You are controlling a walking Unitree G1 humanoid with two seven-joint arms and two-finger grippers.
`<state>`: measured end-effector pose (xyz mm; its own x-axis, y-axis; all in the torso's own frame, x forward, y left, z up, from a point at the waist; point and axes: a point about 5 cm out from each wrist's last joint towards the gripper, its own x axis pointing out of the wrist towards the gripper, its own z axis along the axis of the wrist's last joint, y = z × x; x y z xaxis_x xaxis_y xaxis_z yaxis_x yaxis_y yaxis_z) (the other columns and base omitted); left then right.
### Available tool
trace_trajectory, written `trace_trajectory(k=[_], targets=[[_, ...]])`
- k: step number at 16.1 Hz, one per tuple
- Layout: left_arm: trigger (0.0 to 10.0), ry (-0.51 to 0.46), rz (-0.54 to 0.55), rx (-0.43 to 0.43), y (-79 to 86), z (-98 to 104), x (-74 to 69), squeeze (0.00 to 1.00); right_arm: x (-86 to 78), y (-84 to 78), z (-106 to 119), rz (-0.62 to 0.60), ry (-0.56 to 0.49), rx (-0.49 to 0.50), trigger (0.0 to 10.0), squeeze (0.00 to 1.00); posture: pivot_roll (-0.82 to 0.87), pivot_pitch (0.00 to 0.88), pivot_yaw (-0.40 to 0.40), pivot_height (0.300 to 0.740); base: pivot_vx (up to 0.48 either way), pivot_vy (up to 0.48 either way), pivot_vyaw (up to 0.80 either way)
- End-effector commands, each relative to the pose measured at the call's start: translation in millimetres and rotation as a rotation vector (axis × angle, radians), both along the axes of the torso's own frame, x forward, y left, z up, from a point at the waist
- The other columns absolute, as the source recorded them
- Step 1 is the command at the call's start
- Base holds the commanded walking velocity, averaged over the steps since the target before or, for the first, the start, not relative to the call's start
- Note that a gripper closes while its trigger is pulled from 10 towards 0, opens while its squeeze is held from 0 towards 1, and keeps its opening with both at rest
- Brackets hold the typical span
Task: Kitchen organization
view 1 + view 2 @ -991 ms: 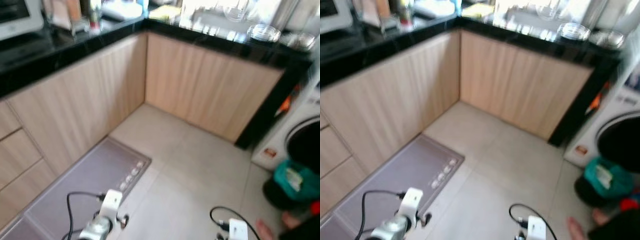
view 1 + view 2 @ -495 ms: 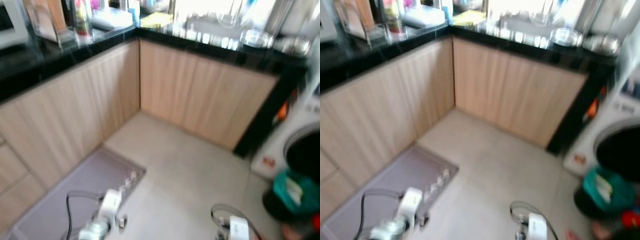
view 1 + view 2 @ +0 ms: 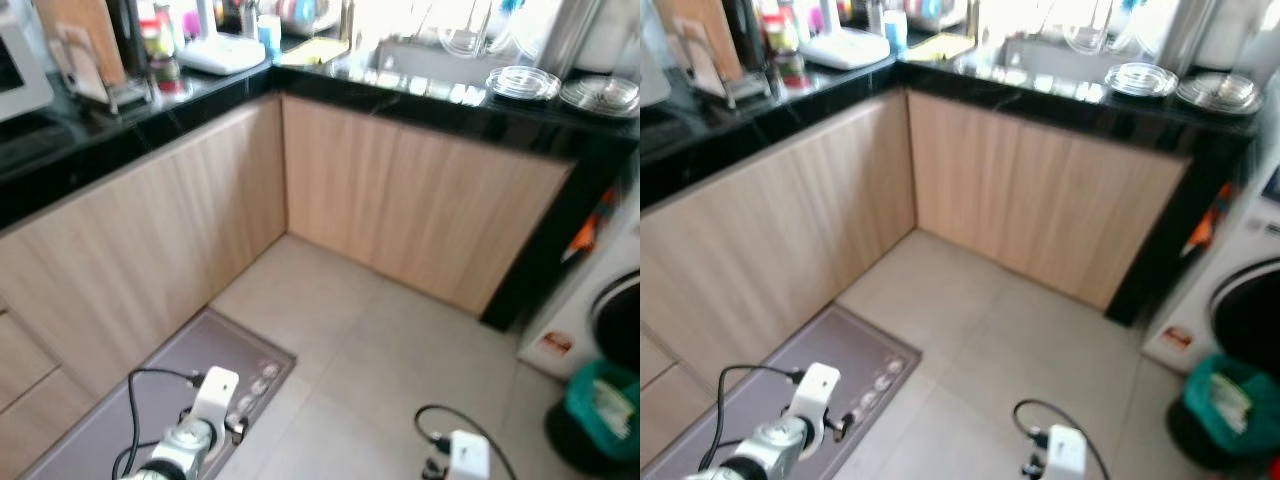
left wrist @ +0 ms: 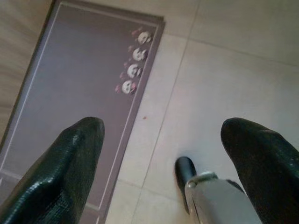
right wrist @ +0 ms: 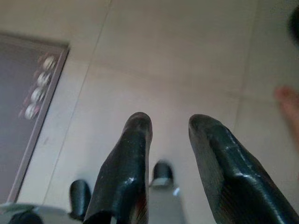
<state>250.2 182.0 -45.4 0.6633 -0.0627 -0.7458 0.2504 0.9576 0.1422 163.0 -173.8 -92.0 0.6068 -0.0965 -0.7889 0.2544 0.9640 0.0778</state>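
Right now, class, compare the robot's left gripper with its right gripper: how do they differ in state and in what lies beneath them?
The left gripper has its fingers spread wide apart; the right gripper holds its fingers close, with a narrow gap. The left gripper hangs over the edge of the purple floor mat; the right gripper hangs over bare tiled floor. Both are empty and point down.

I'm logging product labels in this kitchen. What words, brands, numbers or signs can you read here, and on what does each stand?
None can be read.
Sticker on the washing machine: red and white, too blurred.
Bottles on the counter: labels too small.
Mat: a row of round pictures, no words.
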Motion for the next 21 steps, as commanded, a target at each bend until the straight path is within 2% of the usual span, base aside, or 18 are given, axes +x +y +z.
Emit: trace_trajectory(k=[1, 12, 15, 18, 21], targets=[[10.0, 0.004, 0.011, 0.035, 12.8, 1.2, -0.7, 0.00, 5.1, 11.2, 1.4, 0.012, -0.015, 0.025, 10.0, 0.00, 0.26, 0.020, -0.030, 0.736, 0.330, 0.000, 0.00], [10.0, 0.051, 0.041, 0.016, 7.8, -12.3, -19.2, 0.00, -3.4, -0.6, -0.8, 0.034, -0.003, -0.009, 10.0, 0.00, 0.20, 0.048, -0.092, 0.736, 0.330, 0.000, 0.00], [10.0, 0.057, 0.047, 0.016, 7.2, -14.0, -21.6, 0.00, -3.8, -1.5, -0.5, 0.079, -0.006, -0.041, 10.0, 0.00, 0.20, 0.044, -0.094, 0.736, 0.354, 0.000, 0.00], [10.0, 0.061, 0.047, 0.014, 6.6, -15.3, -23.6, 0.00, -5.9, 0.6, -1.6, 0.078, -0.002, -0.020, 10.0, 0.00, 0.20, 0.038, -0.095, 0.736, 0.355, 0.000, 0.76], [10.0, 0.066, 0.042, 0.015, 6.5, -16.2, -25.1, 0.00, -7.8, 2.0, -2.6, 0.086, 0.006, -0.016, 10.0, 0.00, 0.20, 0.032, -0.093, 0.736, 0.356, 0.000, 0.00]])
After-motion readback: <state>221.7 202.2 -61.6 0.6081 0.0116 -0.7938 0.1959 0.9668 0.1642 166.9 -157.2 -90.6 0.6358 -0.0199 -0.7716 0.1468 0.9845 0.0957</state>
